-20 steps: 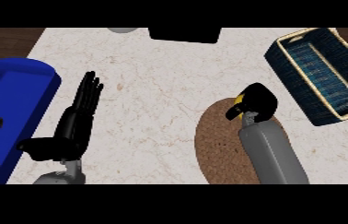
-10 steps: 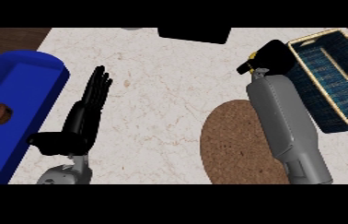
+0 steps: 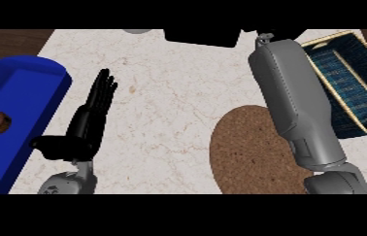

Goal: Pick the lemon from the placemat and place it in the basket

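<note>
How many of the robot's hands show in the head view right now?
2. The left hand, open, shows at lower left over the counter. The right forearm runs up past the basket to the view's top edge; the right hand is partly in view there.

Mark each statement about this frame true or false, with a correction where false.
1. The left hand is open, fingers straight. True.
2. A lemon lies on the placemat. False: no lemon shows on its visible part.
3. The basket sits at the view's right edge. True.
4. The right forearm crosses the blue container. False: the forearm runs up from the placemat beside the basket; the container is at the left.
</note>
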Tool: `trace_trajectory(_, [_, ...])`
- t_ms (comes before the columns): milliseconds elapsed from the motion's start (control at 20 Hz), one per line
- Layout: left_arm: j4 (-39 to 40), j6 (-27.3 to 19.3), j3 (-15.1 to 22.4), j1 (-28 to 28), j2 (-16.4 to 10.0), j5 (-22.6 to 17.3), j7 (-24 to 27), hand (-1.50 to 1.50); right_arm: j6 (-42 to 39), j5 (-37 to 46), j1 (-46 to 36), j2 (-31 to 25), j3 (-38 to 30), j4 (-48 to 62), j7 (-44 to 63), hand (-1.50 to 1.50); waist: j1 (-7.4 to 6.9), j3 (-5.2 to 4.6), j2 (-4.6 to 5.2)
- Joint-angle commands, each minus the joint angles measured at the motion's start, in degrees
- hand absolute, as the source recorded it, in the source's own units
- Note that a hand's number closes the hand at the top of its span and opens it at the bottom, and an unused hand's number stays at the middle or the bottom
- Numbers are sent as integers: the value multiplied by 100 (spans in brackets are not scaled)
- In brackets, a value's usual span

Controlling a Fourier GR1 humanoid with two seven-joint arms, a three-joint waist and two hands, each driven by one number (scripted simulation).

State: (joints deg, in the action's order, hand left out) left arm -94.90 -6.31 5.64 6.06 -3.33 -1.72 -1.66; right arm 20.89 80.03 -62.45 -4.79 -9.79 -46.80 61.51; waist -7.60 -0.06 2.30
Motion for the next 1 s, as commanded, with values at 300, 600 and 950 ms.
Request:
trace_trajectory(300, [-201, -122, 10, -74, 21, 54, -237, 0, 618, 910, -1449, 62, -694, 919, 1591, 150, 215, -7, -115])
trace_trajectory(600, [33, -197, -50, -333, 105, 115, 226, 0, 41, 1453, -1665, -197, -1028, 1608, 1851, 150, 360, -14, -122])
trace_trajectory(950, [-83, -41, -361, -293, -131, -131, 36, 0, 457, 1836, -1490, -220, -1283, 1859, 1957, 150, 493, -1, -153])
